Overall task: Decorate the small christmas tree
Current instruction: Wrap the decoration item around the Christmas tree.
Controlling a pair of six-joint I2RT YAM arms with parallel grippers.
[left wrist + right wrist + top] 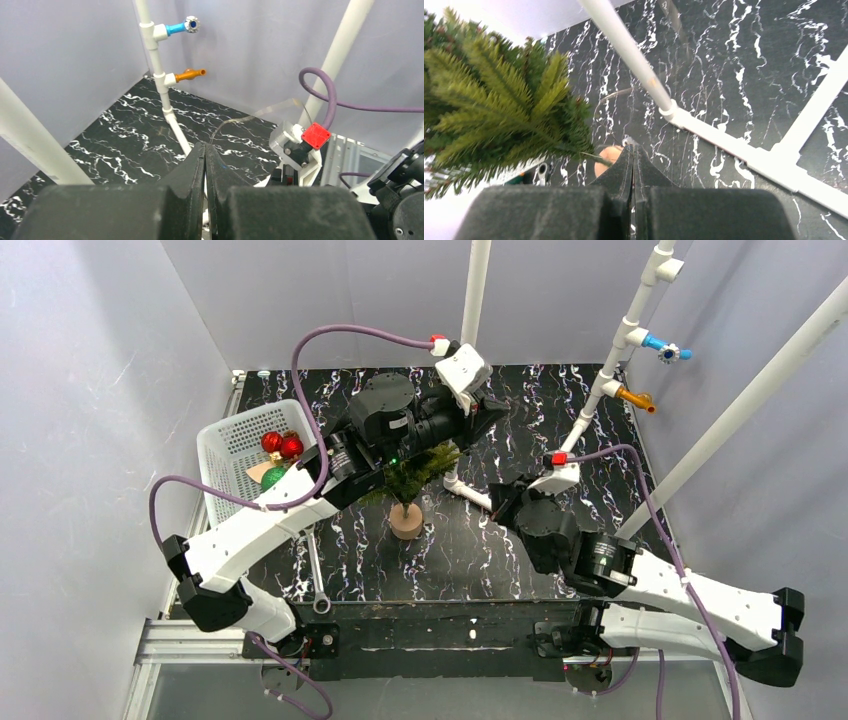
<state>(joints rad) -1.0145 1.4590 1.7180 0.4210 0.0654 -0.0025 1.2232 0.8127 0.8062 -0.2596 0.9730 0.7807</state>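
Note:
The small christmas tree [420, 472] stands on its round tan base [406, 523] mid-table, partly under my left arm. No ornament shows on it. My left gripper [495, 405] is past the tree top, high over the table, with its jaws shut [205, 145]. A thin pale thread [235, 120] runs from its tips; I cannot tell whether it is pinched. My right gripper [500, 498] is low, to the right of the tree, with its jaws shut and empty [633, 146]. It points at the base [604, 157], with the branches [499, 100] to its left.
A white basket [235, 435] at the left holds red baubles [282, 444] and a green bauble [272, 478]. A white pipe frame [600, 390] with blue [665, 348] and orange [635, 397] fittings rises at the back right. Its foot bars [724, 142] lie on the table.

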